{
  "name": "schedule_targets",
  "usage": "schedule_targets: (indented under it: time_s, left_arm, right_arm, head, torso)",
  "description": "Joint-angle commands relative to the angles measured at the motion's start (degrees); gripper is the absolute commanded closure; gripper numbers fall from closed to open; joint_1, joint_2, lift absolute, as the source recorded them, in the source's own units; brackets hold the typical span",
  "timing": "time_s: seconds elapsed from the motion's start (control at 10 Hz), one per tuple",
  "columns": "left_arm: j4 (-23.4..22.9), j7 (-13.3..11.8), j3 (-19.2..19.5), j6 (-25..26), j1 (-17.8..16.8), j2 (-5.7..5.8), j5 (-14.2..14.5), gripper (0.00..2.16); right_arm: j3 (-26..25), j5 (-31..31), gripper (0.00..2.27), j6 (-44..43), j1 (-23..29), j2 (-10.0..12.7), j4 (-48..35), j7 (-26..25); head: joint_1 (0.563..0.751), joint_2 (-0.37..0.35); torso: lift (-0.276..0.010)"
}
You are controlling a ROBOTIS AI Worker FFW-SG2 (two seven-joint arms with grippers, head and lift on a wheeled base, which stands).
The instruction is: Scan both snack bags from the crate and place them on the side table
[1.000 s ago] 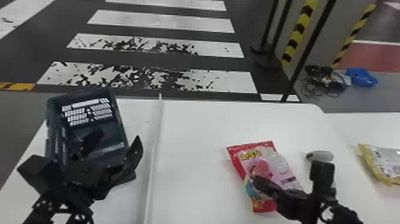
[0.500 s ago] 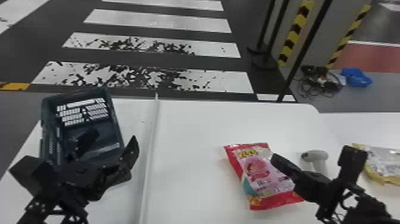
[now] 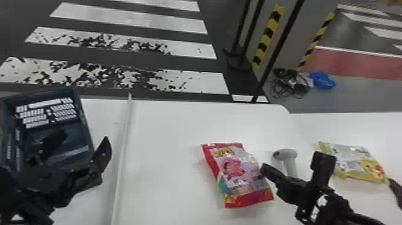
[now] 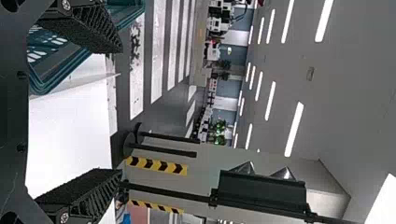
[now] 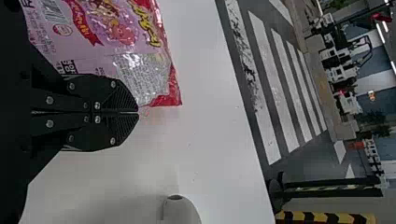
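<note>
1. Risking a shove, not a grasp, with right gripper (image 5: pixel 138 112) pressed together, empty, by the 3 o'clock edge of red snack bag (image 3: pixel 239 173).
2. Could knock scanner (image 3: pixel 284 154), at 2 o'clock, by swinging wide.
3. Might crowd yellow snack bag (image 3: pixel 356 163), 3 o'clock on side table (image 3: pixel 371 128), by placing carelessly.
4. Might snag crate (image 3: pixel 74 137), 9 o'clock, with left gripper (image 4: pixel 120 109) spread.

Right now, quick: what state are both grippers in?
Left gripper: open, fingers wide apart, nothing between them.
Right gripper: closed, fingers together, holding nothing; the pink-and-red snack bag lies on the table near its tips.
</note>
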Motion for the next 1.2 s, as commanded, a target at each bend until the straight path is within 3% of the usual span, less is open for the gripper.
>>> schedule_targets:
  time_s: [0.0,1.1]
  left_arm:
    - [0.1,0.0,-0.1,0.0,0.0,0.08,0.0,0.08]
    - [0.4,0.0,-0.2,-0.2,0.0,-0.27,-0.1,0.08]
  right_arm:
    - [0.1,1.3,2.26,0.0,-0.3,-0.1,1.1,-0.1]
    - [-2.8,0.3,2.26,2.8,1.1,0.0,-1.1,-0.4]
  head:
    - [0.695,-0.246]
    - [0.695,-0.284]
  torso:
    - [-0.095]
    - [-0.095]
